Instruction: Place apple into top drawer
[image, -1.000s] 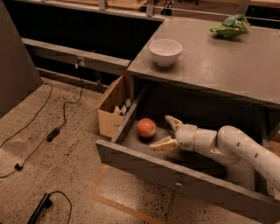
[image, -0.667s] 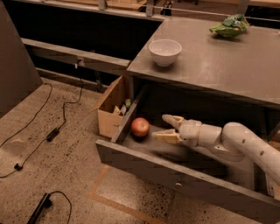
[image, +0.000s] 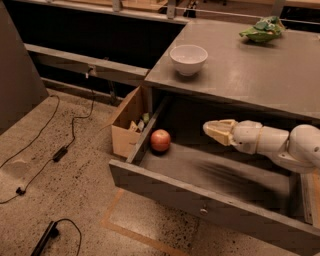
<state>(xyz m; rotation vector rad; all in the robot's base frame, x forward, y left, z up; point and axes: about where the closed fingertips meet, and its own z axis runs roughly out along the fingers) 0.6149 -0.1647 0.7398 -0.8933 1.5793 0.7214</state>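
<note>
Camera view: we see the counter (image: 250, 80) with the top drawer (image: 210, 197) pulled out from under its front edge.
Apple: the apple (image: 160, 140) lies inside the top drawer, on the drawer floor below the counter's front left corner and against the drawer's left wall, as far as we can tell.
Claw: the claw (image: 218, 132) hangs in the air over the drawer, just under the counter's front edge and about halfway along it, pointing left toward the apple and well apart from it.
Claw state: it is nearly together and still closing; nothing is held in it.
Change: a second ago the claw sat low in the drawer just beside the apple; now it has lifted and drawn back to the right. The apple has shifted a little left, toward the drawer wall.
Bowl: the white bowl (image: 188, 59) stands on the counter near the front left corner, unmoved.
Bag: the green bag (image: 262, 30) lies near the counter's back edge.
Box: the cardboard box (image: 126, 125) sits on the floor beside the counter's left edge.
</note>
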